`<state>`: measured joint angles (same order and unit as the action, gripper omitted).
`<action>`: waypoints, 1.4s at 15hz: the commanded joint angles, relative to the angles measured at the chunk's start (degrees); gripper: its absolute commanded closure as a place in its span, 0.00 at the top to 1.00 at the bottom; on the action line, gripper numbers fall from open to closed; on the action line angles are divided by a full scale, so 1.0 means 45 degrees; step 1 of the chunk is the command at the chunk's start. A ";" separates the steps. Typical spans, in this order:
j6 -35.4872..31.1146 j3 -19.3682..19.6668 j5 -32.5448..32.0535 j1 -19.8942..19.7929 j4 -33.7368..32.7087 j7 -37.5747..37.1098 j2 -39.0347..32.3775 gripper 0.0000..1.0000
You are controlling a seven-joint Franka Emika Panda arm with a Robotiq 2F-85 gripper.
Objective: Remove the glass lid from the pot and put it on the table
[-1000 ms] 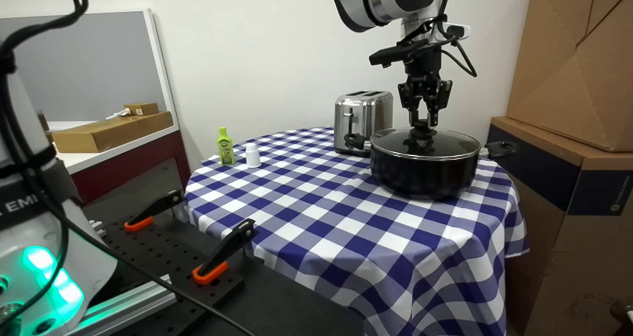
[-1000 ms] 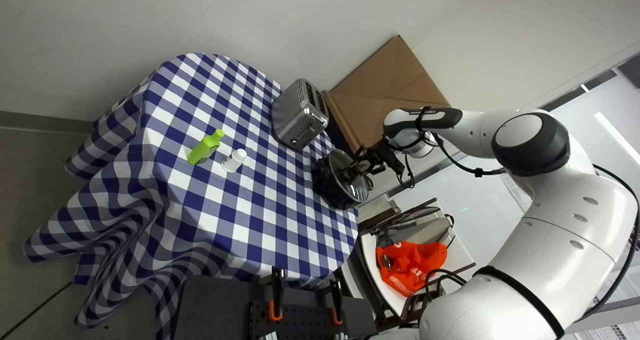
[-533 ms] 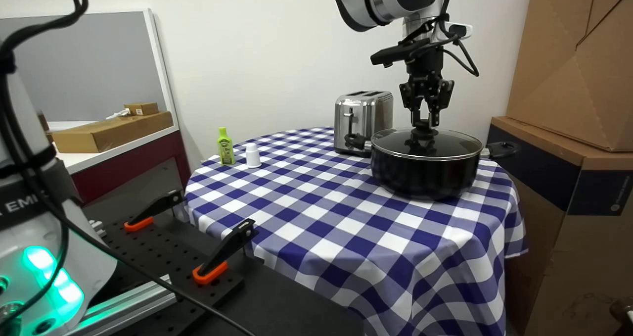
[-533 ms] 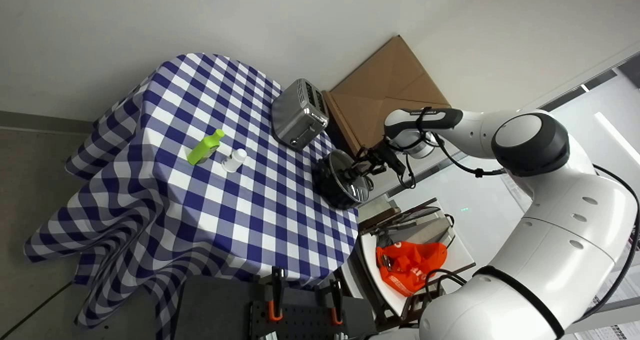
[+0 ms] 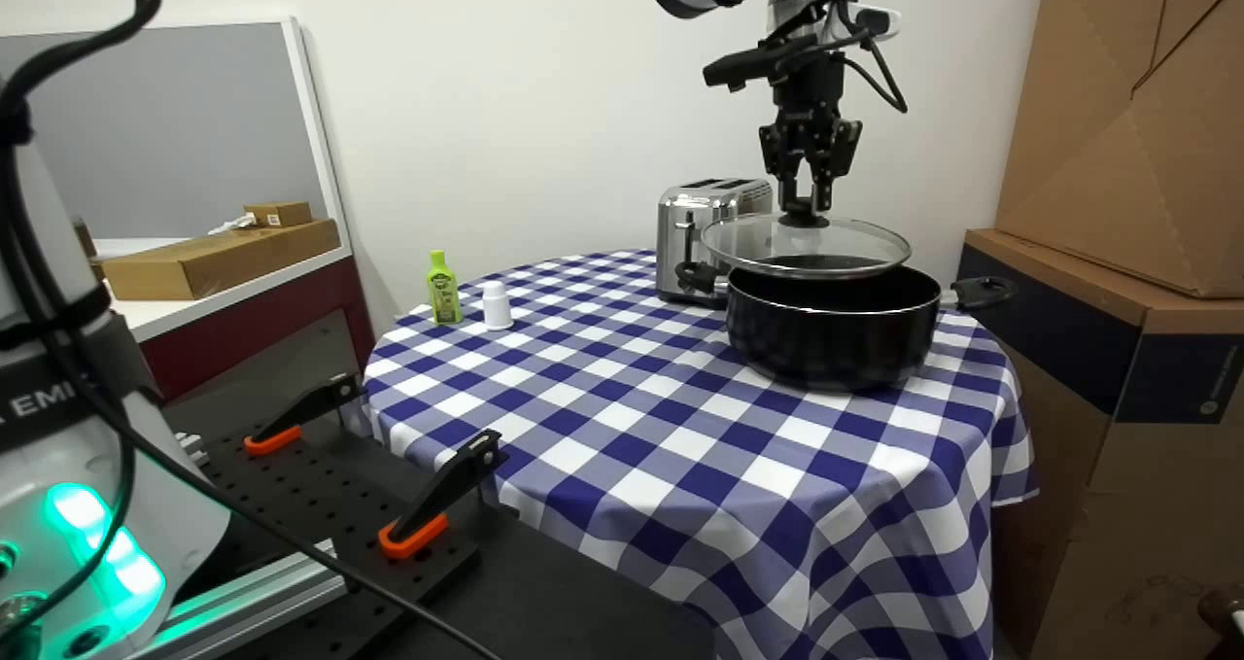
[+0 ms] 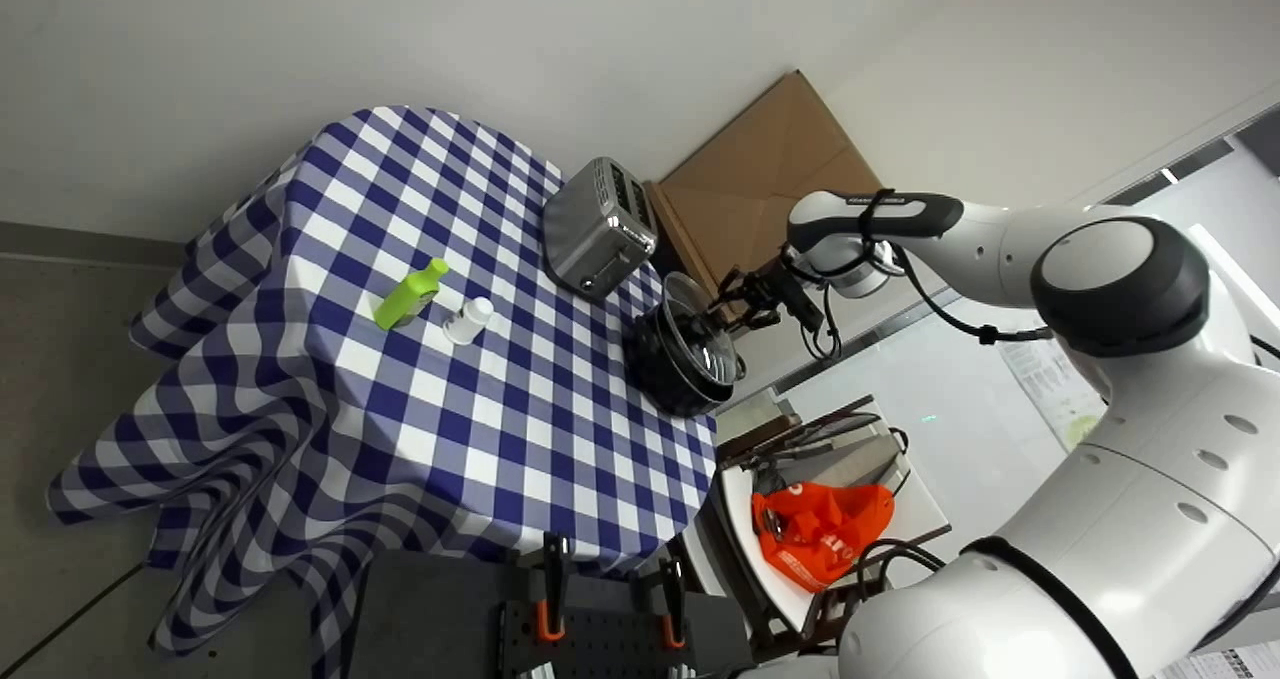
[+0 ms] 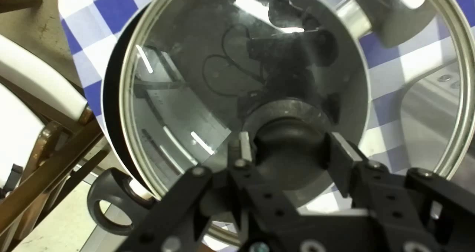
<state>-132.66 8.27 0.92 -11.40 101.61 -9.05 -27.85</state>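
Downward points the tool (image 5: pixel 806 202), holding the glass lid (image 5: pixel 807 246) above the pot (image 5: pixel 831 347).

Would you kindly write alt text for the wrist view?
The tool grips a glass lid by its dark knob, holding it off-center above a black pot. One looped pot handle juts out at lower left, with checked tablecloth beneath.
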 commanded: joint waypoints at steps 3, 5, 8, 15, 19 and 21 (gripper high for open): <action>0.1877 -0.0298 0.0189 0.0612 0.2960 0.0299 0.3855 0.25; 0.2291 -0.0435 -0.0097 0.0967 0.3996 0.0222 0.4774 0.25; 0.2493 -0.0827 -0.0050 0.1480 0.5559 0.0297 0.5603 0.25; 0.2132 -0.1629 -0.0396 0.2413 0.7520 -0.0005 0.5155 0.25; 0.1162 -0.1407 -0.1310 0.2396 0.7735 -0.0073 0.4146 0.25; 0.0399 -0.1112 -0.2335 0.2332 0.7693 -0.0170 0.3426 0.25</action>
<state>-127.44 1.63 -4.57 -0.63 136.65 -9.08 -9.29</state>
